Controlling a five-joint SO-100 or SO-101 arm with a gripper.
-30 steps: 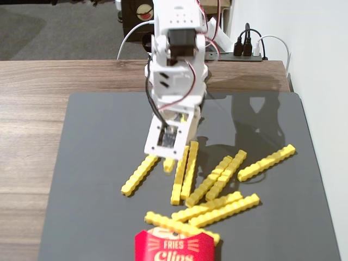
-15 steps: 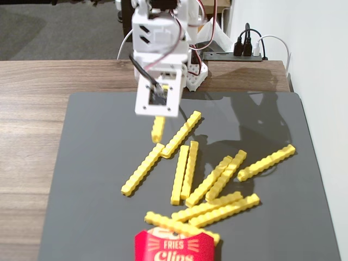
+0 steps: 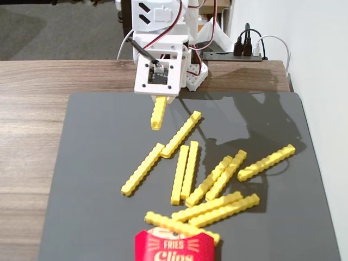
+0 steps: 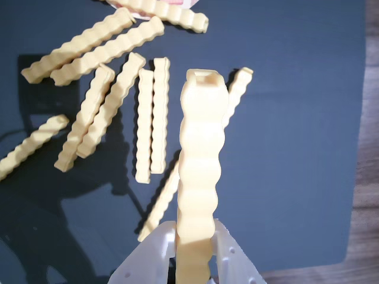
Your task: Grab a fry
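My white gripper (image 3: 161, 98) hangs over the far part of the dark mat and is shut on one yellow crinkle-cut fry (image 3: 158, 113), which sticks out below it, lifted off the mat. In the wrist view the held fry (image 4: 200, 165) runs up from between the two white fingers (image 4: 151, 263), clamped at its lower end, and the gripper (image 4: 194, 248) sits at the bottom edge. Several more yellow fries (image 3: 190, 168) lie scattered on the mat; they also show in the wrist view (image 4: 151, 121).
A red carton printed "FRIES" (image 3: 174, 247) stands at the mat's near edge with fries across its top. The dark grey mat (image 3: 98, 163) lies on a wooden table (image 3: 32, 119). A power strip with cables (image 3: 242, 51) sits at the back right by the wall.
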